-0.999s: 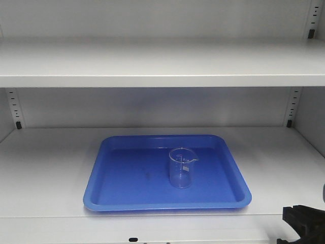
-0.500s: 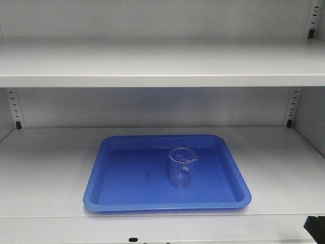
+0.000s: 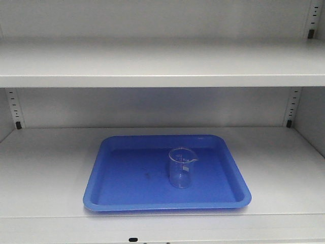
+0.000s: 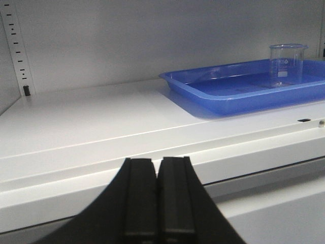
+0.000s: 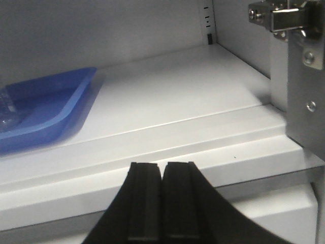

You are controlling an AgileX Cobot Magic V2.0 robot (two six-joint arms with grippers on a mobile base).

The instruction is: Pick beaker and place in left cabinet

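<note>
A small clear glass beaker (image 3: 181,168) stands upright in a blue tray (image 3: 101,178) on a white cabinet shelf (image 3: 45,168). It also shows in the left wrist view (image 4: 287,64), far right, inside the tray (image 4: 223,94). In the right wrist view only its base (image 5: 7,114) shows at the left edge, in the tray (image 5: 56,109). My left gripper (image 4: 157,165) is shut and empty, below the shelf's front edge, left of the tray. My right gripper (image 5: 162,168) is shut and empty, below the shelf's front edge, right of the tray. Neither gripper shows in the front view.
A second white shelf (image 3: 162,66) runs above the tray. Pin-hole rails (image 3: 15,109) with black shelf clips line the back corners. A metal door hinge (image 5: 284,18) and the cabinet's right wall stand close to the right of my right gripper.
My right gripper was at the lower right corner of the front view one second ago. It dropped back and is now out of that view. The beaker and tray have not moved.
</note>
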